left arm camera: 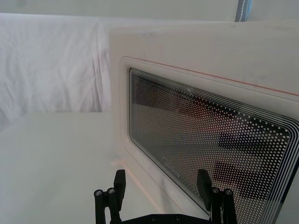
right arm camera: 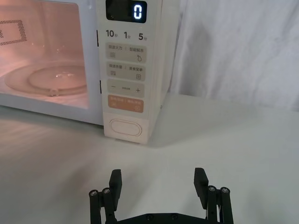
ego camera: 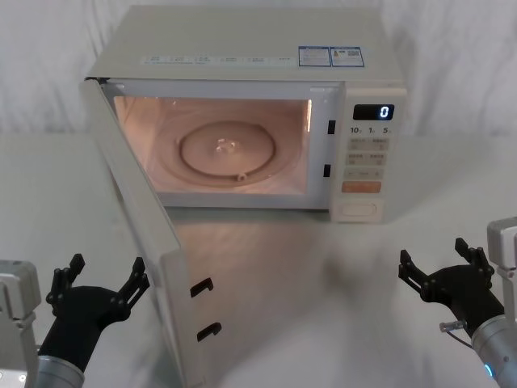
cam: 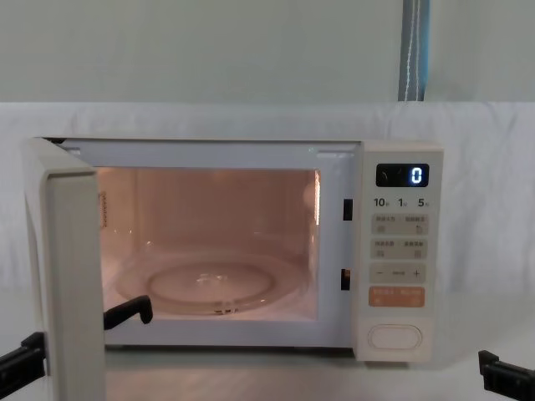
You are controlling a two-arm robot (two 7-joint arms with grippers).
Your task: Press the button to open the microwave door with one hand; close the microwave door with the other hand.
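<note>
Two jobs make up this task, and judging by the door standing wide open with the oven lit inside, the pressing is done and the closing is the step in hand. The microwave (ego camera: 242,113) sits at the back of the table (ego camera: 339,283), its front facing the robot. The microwave door (ego camera: 133,234) is hinged on the oven's left edge and swung out toward the robot, so its long axis runs from the hinge forward, its free edge with the two latch hooks nearest the robot, and its window side (left arm camera: 210,140) turned out to the robot's left. The left gripper (ego camera: 97,283) hangs low just beside that outer face, near the free edge, claws spread and holding nothing; the left wrist view shows its fingers (left arm camera: 203,183) close to the window without clearly touching. To close well I would lay a finger flat against the frame near the free edge, not on the glass, and sweep the door in an arc around the hinge until the hooks seat, pushing steadily so the oven does not slide. The right gripper (ego camera: 443,271) rests low at the front right, claws open and empty, well short of the button (right arm camera: 125,128), the wide key lying crosswise at the bottom of the control panel (right arm camera: 126,70)
</note>
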